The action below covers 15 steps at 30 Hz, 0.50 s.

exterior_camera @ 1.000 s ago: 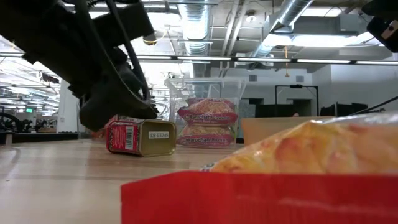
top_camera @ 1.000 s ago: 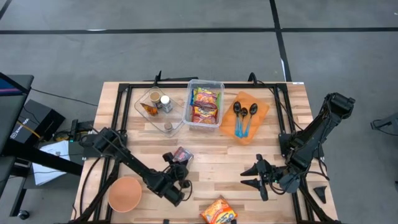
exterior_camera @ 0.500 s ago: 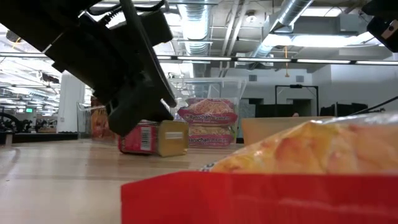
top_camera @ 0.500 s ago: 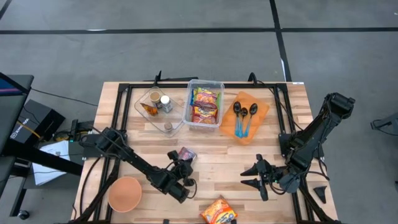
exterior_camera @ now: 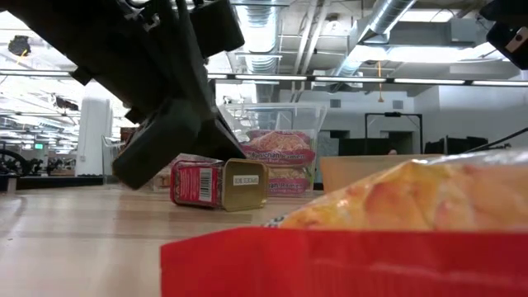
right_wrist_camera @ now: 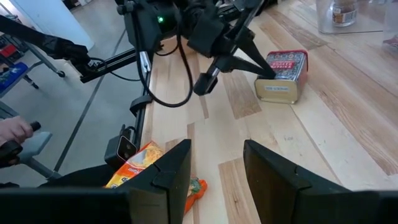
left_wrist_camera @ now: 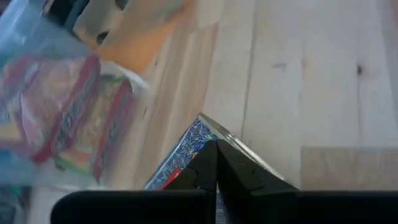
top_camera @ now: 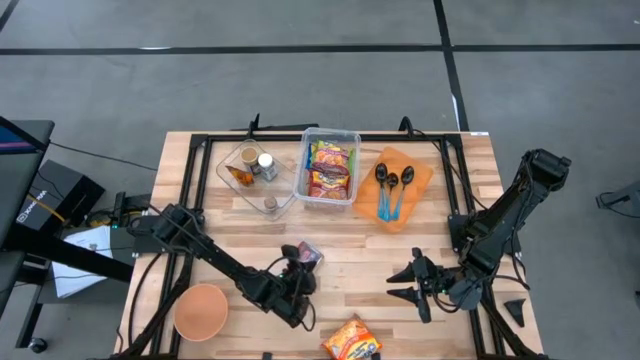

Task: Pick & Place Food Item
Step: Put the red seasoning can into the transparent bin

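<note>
Wooden slat table (top_camera: 340, 265), big workshop behind it with ducts on the ceiling. Left gripper (top_camera: 298, 282) is down at the red tin (top_camera: 303, 254) mid-table, just in front of the clear noodle bin (top_camera: 330, 166). Its fingers look pressed together with the tips against the tin, nothing held. I'd say it's nudging or lining up, so next it needs to spread and straddle the tin. Tin lies on its side, long axis running diagonally across the boards, gold end toward the snack bag (top_camera: 351, 340). Right gripper (top_camera: 405, 282) waits at the right, fingers spread, empty.
</note>
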Available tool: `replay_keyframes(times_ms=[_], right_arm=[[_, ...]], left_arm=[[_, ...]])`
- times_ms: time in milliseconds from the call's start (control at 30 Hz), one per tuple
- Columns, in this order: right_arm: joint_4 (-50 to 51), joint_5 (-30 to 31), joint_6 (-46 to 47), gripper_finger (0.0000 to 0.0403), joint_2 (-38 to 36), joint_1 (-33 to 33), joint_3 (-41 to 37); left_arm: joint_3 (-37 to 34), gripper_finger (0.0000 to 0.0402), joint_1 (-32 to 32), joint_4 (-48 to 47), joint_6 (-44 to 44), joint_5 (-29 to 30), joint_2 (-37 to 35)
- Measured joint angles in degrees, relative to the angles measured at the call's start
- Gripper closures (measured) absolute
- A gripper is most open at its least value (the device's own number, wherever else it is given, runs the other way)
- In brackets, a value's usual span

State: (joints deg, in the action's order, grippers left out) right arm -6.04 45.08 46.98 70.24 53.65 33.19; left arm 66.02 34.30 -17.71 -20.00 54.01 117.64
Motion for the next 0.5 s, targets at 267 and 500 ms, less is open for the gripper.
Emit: replay_keyframes(times_ms=[267,500], right_arm=[[0.18,-0.02,0.01,0.0259,0.35,0.0,0.01],[0.11,-0.02,0.02,0.0259,0.35,0.02,0.0]], left_arm=[[0.1,0.0401,0.27,-10.94,9.56,-3.42,-1.68],[-0.67,0.0401,1.51,-23.27,5.71,-10.53,-10.33]])
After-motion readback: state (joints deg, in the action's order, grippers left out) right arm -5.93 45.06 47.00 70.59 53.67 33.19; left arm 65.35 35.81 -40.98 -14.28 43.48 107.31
